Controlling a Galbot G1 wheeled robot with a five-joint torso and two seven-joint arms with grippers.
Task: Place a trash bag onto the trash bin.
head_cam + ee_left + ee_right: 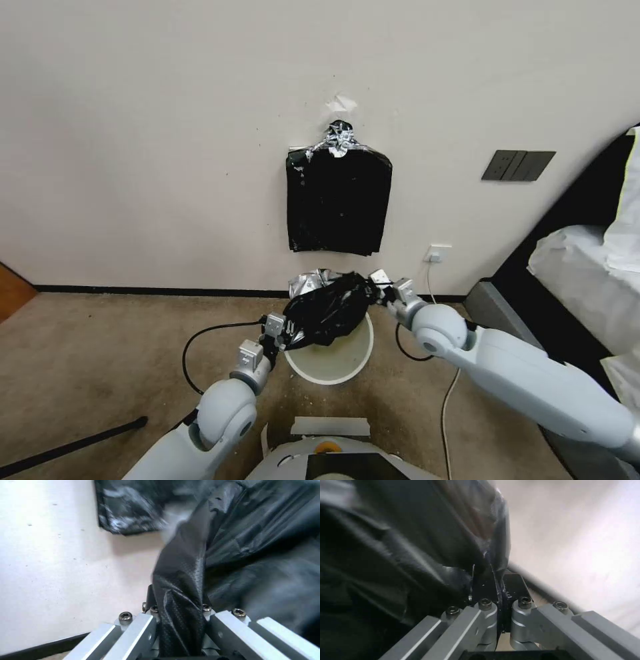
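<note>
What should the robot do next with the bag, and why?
Probably lower it and pull the grippers apart. The left gripper and right gripper both pinch the trash bag, which hangs bunched over the trash bin, not yet around its rim.

Brown carpeted floor runs to the far wall. Cream-white trash bin stands on it, centre. Black cable loops left of the bin; white cable trails right.
</note>
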